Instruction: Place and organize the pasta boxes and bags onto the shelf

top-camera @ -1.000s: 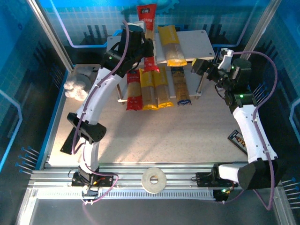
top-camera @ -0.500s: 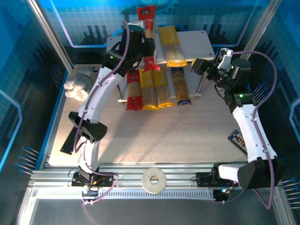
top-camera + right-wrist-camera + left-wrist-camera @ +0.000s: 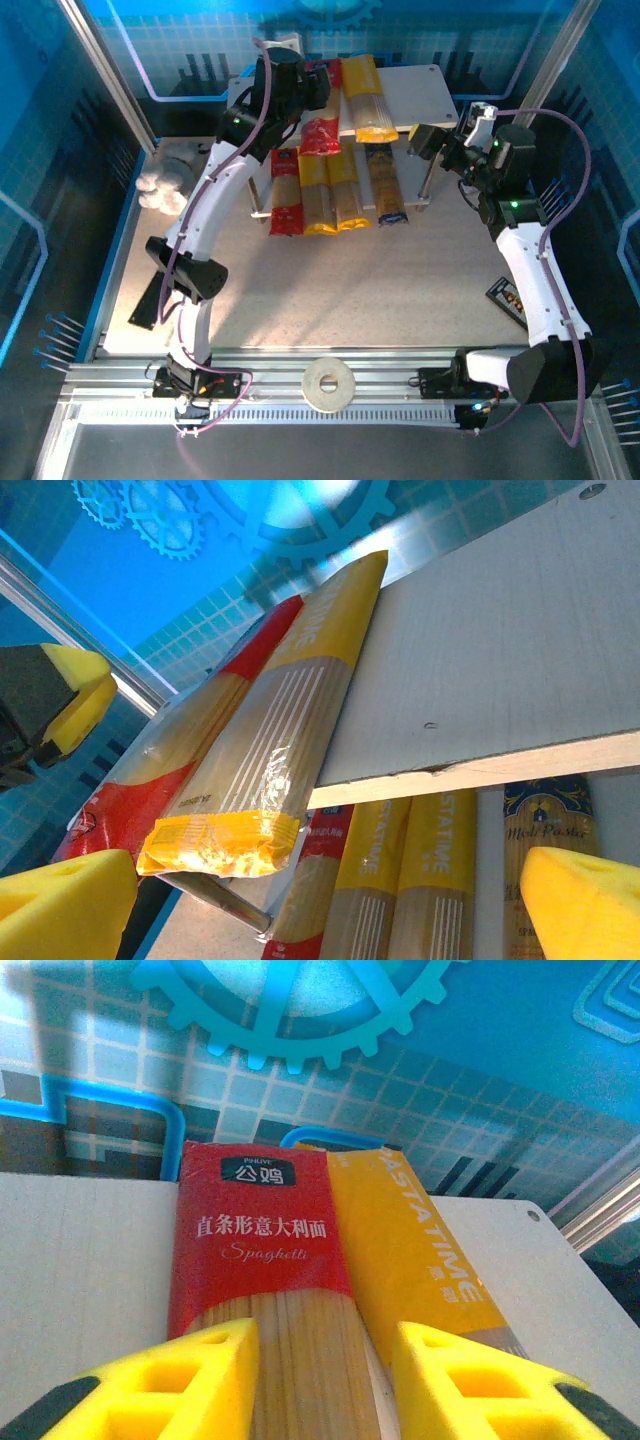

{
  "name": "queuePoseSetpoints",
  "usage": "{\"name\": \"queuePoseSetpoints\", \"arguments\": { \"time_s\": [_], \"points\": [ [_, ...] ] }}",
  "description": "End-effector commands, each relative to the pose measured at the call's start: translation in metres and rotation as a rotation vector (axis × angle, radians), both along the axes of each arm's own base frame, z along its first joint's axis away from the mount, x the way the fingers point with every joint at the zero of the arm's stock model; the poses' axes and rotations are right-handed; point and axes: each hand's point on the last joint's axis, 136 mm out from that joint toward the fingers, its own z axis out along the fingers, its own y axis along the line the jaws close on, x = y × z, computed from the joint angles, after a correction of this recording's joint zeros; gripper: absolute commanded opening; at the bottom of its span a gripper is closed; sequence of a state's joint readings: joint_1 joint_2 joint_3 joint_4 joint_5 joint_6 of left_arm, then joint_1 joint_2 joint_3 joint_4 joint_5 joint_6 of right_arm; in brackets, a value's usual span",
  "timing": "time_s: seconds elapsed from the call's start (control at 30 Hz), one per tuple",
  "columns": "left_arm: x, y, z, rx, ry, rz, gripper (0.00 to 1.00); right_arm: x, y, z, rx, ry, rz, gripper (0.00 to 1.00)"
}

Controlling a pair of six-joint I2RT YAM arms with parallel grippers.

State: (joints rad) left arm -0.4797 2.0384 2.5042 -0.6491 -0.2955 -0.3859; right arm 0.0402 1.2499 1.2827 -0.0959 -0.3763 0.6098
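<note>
A red spaghetti pack [image 3: 262, 1260] lies flat on the shelf's top board [image 3: 415, 90], right beside a yellow pack [image 3: 365, 95]. My left gripper [image 3: 318, 92] straddles the red pack's middle and is open [image 3: 325, 1380], with a small gap showing at the right finger. On the lower board lie a red pack [image 3: 285, 190], two yellow packs [image 3: 330, 192] and a clear pack with dark blue ends [image 3: 385, 185]. My right gripper [image 3: 425, 140] hovers open at the shelf's right front [image 3: 320, 920], holding nothing.
A white tape roll [image 3: 329, 383] sits on the front rail. A small black object [image 3: 508, 300] lies on the table at the right, and white lumps [image 3: 160, 190] at the left. Blue walls stand close behind the shelf.
The red pack, which stuck up beyond the shelf's back edge, has come down flat on the top board. My left gripper moved slightly back. The right arm stayed still.
</note>
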Motion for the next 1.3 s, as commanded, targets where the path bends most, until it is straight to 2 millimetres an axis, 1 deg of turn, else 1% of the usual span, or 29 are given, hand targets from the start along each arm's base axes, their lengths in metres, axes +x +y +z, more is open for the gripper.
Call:
{"name": "queuePoseSetpoints", "arguments": {
  "time_s": [0.0, 0.1, 0.17, 0.2, 0.23, 0.3, 0.33, 0.47, 0.53, 0.6, 0.73, 0.9, 1.13, 1.27],
  "points": [
    [-0.012, 0.014, 0.030, -0.024, -0.074, 0.028, 0.41, -0.005, 0.008, 0.013, -0.005, -0.041, 0.030, 1.00],
    [-0.021, 0.027, 0.031, 0.026, -0.070, 0.061, 0.39, -0.007, 0.008, 0.014, -0.014, -0.043, 0.031, 1.00],
    [-0.031, 0.036, 0.025, 0.075, -0.052, 0.081, 0.36, -0.009, 0.007, 0.014, -0.016, -0.045, 0.026, 1.00],
    [-0.038, 0.041, 0.020, 0.101, -0.039, 0.086, 0.33, -0.009, 0.006, 0.014, -0.017, -0.048, 0.023, 1.00],
    [-0.045, 0.044, 0.014, 0.130, -0.030, 0.087, 0.28, -0.009, 0.006, 0.013, -0.018, -0.047, 0.023, 1.00],
    [-0.062, 0.051, 0.007, 0.181, -0.024, 0.108, 0.19, -0.010, 0.007, 0.012, -0.016, -0.046, 0.027, 1.00],
    [-0.071, 0.054, 0.006, 0.199, -0.032, 0.116, 0.16, -0.010, 0.007, 0.012, -0.014, -0.045, 0.027, 1.00],
    [-0.100, 0.056, -0.002, 0.208, -0.037, 0.075, 0.13, -0.011, 0.009, 0.008, -0.007, -0.035, 0.036, 1.00],
    [-0.111, 0.055, -0.017, 0.233, 0.016, 0.052, 0.10, -0.013, 0.009, 0.009, -0.008, -0.036, 0.034, 1.00],
    [-0.118, 0.051, -0.033, 0.250, 0.068, 0.025, 0.09, -0.016, 0.007, 0.009, -0.006, -0.041, 0.024, 1.00],
    [-0.119, 0.044, -0.061, 0.261, 0.134, -0.001, 0.09, -0.019, 0.009, 0.010, 0.001, -0.044, 0.027, 1.00],
    [-0.110, 0.038, -0.079, 0.281, 0.174, -0.008, 0.09, -0.025, 0.011, 0.015, -0.003, -0.053, 0.030, 1.00],
    [-0.099, 0.035, -0.086, 0.268, 0.181, -0.011, 0.10, -0.029, 0.009, 0.017, -0.009, -0.059, 0.024, 1.00],
    [-0.095, 0.029, -0.089, 0.251, 0.187, -0.026, 0.10, -0.029, 0.009, 0.016, -0.010, -0.058, 0.021, 1.00]
  ]
}}
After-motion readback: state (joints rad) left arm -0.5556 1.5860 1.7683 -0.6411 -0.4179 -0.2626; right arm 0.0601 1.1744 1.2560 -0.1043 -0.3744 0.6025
